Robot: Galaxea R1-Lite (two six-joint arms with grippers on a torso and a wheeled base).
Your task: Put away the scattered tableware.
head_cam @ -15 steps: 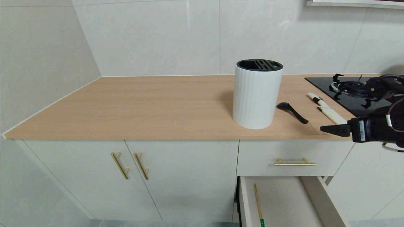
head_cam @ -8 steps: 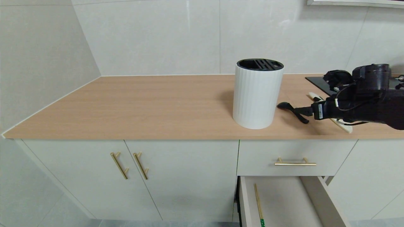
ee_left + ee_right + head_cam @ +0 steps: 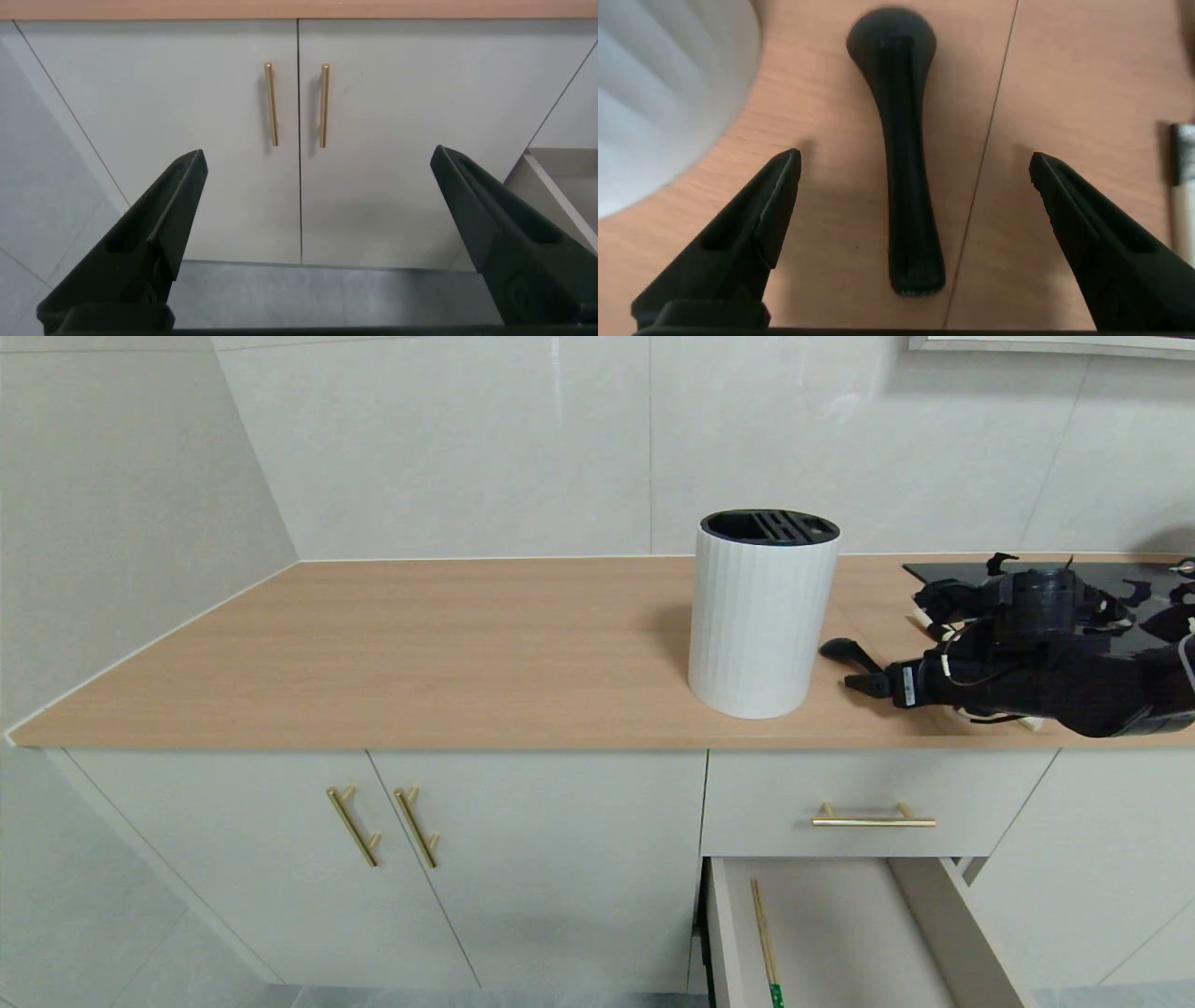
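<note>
The counter is pale wood-grain, matt and smooth. The utensil holder looks like white ribbed plastic, with a black slotted insert on top. The spoon is matt black plastic, faintly grainy. The cooktop is glossy black glass. The cabinet doors are smooth, satin off-white, with brushed gold metal handles. The wall tiles carry a soft sheen. The left hand and right hand are matt black plastic.
</note>
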